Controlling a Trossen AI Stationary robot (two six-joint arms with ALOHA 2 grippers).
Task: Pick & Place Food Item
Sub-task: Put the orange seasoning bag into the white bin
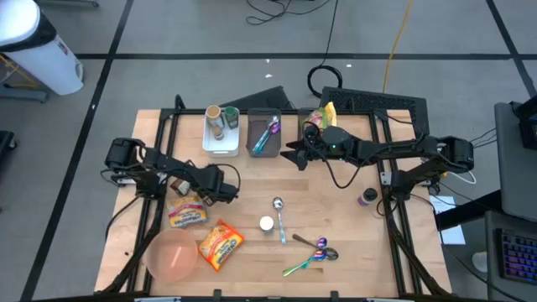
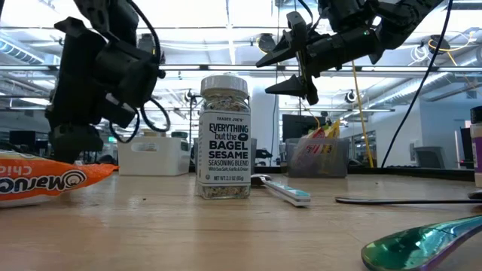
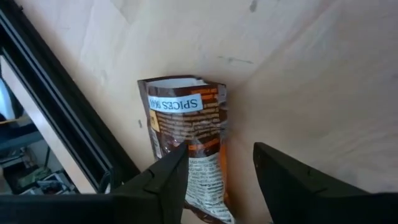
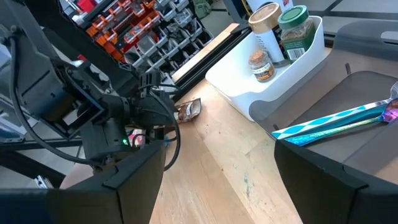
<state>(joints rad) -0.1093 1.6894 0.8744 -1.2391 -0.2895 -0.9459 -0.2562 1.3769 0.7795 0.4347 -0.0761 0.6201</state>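
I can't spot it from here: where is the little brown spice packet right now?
In the high view the brown spice packet is on the table's left side, just above the ramen packs, with the left hand closing on it.

Two arms over the surface (image 1: 352, 252). Three snack packets: brown spice packet (image 3: 189, 146), one ramen pack (image 1: 186, 214), another orange pack (image 1: 220, 244). One pink bowl (image 1: 171, 255). Several seasoning jars (image 2: 224, 138). Three bins: white bin (image 1: 221, 144), two grey bins (image 1: 263, 144). One silver spoon (image 1: 279, 214), two iridescent utensils (image 1: 312, 252).
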